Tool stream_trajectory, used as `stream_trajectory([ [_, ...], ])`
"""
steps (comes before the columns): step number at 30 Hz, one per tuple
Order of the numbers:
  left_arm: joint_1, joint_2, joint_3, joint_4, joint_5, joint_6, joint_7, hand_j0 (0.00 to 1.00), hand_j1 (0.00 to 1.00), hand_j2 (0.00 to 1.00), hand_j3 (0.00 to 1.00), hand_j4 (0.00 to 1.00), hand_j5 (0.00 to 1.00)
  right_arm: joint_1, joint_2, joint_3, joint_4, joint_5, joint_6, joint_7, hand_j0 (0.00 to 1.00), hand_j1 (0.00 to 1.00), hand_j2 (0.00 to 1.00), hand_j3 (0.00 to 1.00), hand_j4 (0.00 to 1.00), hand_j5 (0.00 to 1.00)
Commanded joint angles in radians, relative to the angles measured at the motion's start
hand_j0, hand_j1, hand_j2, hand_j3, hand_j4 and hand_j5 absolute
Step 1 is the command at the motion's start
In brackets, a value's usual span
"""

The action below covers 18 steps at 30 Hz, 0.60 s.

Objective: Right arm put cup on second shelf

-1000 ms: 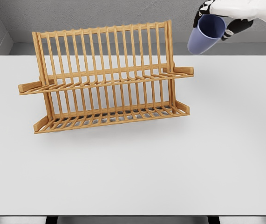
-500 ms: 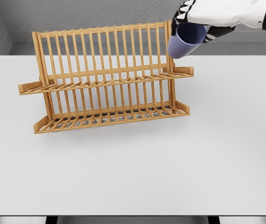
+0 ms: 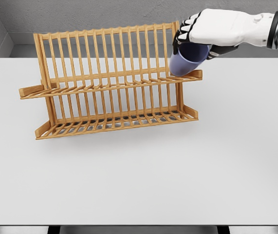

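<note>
A wooden dish rack (image 3: pixel 112 80) stands on the white table (image 3: pixel 216 165), with a tall row of upright slats at the back, an upper shelf (image 3: pixel 104 87) running across its middle and a lower shelf (image 3: pixel 119 122) near the tabletop. A grey wall (image 3: pixel 104 12) closes the scene behind. The right hand (image 3: pixel 202 31) reaches in from the upper right on its white arm and is wrapped around a blue cup (image 3: pixel 185 61), its dark-tipped fingers (image 3: pixel 181 33) curled over the rim. The cup hangs tilted, its base at the right end of the upper shelf, touching it or just above it; which of the two cannot be told. The rack's right upright post (image 3: pixel 176 44) and the nearest slats stand just to the cup's left, right against the hand. The left arm does not show. A second ago the cup was held high to the right of the rack, clear of it, with its mouth facing the camera; since then it has travelled left and down to the shelf end, and the rack itself has not shifted.
</note>
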Motion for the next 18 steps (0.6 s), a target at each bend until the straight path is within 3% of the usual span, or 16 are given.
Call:
stream_trajectory([
  [1, 0.000, 0.000, 0.000, 0.000, 0.000, 0.000, 0.000, 1.00, 1.00, 1.00, 1.00, 1.00, 1.00, 0.000, -0.003, 0.010, 0.002, -0.002, 0.005, 0.000, 0.59, 0.59, 0.59, 0.59, 0.59, 0.59],
  [8, 0.000, 0.000, 0.000, 0.000, 0.000, 0.000, 0.000, 1.00, 1.00, 1.00, 1.00, 1.00, 1.00, 0.000, -0.001, 0.038, 0.006, -0.001, 0.009, 0.000, 0.65, 0.65, 0.65, 0.65, 0.65, 0.65],
  [9, 0.000, 0.000, 0.000, 0.000, 0.000, 0.000, 0.000, 1.00, 1.00, 1.00, 1.00, 1.00, 1.00, 0.000, -0.003, 0.040, 0.006, -0.001, 0.011, 0.000, 1.00, 1.00, 1.00, 1.00, 1.00, 1.00],
  [14, 0.000, 0.000, 0.000, 0.000, 0.000, 0.000, 0.000, 1.00, 1.00, 1.00, 1.00, 1.00, 1.00, 0.000, -0.012, 0.030, 0.026, -0.001, 0.014, 0.000, 1.00, 1.00, 1.00, 1.00, 1.00, 1.00],
  [18, 0.000, 0.000, 0.000, 0.000, 0.000, 0.000, 0.000, 1.00, 1.00, 1.00, 1.00, 1.00, 1.00, 0.031, -0.076, -0.183, 0.144, -0.004, 0.006, 0.000, 1.00, 1.00, 1.00, 1.00, 1.00, 1.00],
])
